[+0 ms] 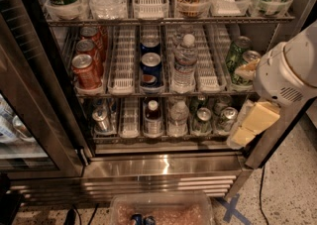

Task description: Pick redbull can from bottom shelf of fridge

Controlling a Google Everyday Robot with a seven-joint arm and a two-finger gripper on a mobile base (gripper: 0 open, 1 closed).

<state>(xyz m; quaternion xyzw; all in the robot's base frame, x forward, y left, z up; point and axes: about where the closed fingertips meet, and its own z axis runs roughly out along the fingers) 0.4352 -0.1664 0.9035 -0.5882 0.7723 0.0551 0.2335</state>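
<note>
The fridge [163, 167] stands open, seen from above and in front. On its bottom shelf [163, 145] the slim silver-grey redbull can [101, 119] stands in the leftmost lane, near the front. My gripper [250, 127], cream-coloured under the white wrist housing [290, 70], hangs at the right edge of the fridge opening, level with the bottom shelf. It is outside the shelf, in front of the door frame, and far to the right of the redbull can. It holds nothing that I can see.
The bottom shelf also holds a dark bottle [152, 114], a water bottle [178, 115] and green-tinted cans [203, 118]. The rack above holds red cola cans [84, 69], blue cans [150, 65], a water bottle [184, 63] and green cans [237, 53]. The glass door [22, 100] is at the left. A plastic bin [161, 209] sits on the floor.
</note>
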